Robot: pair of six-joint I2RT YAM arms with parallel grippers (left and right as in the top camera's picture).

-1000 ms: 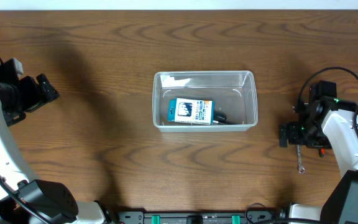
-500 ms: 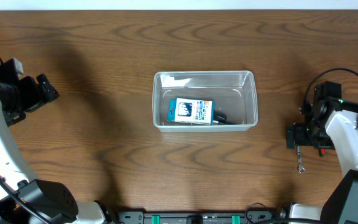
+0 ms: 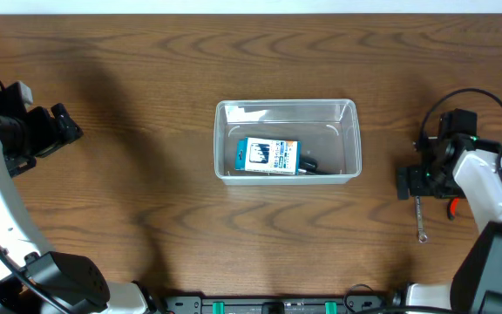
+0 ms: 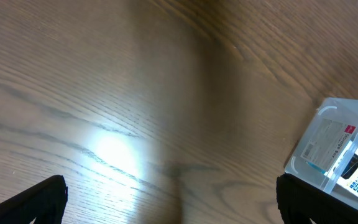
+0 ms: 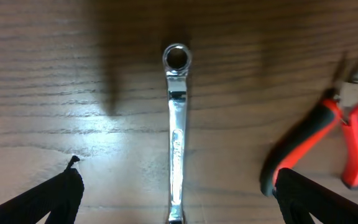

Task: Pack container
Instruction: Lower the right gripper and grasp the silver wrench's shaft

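Since its two dark fingers stand wide apart with nothing between them but air, the right claw is open and holds nothing. It hangs directly above a slim, shiny steel ring-ended spanner that lies flat on the brown wood-grain surface. In the right wrist view the spanner's shaft runs straight up the middle between the fingertips, ring end farthest from the camera. Its long axis therefore lies square across the line on which the fingers would close, and that alignment looks right for a straight descent onto the shaft. Just to the claw's right lies a pair of pliers with red and black handles, apart from the spanner but near enough that a finger could brush them on the way down. Farther out, toward the middle of the surface and to the left of this claw, sits the clear rectangular plastic container, its long axis running left to right. It already holds a small blue and white box with a small black object just beside it, and bare floor is left along its far side. The right arm is plainly nearer both the spanner and the container. The left claw, also spread open and empty, hovers over bare wood at the far left, well apart from everything. The step in hand seems to be picking up the spanner for packing.
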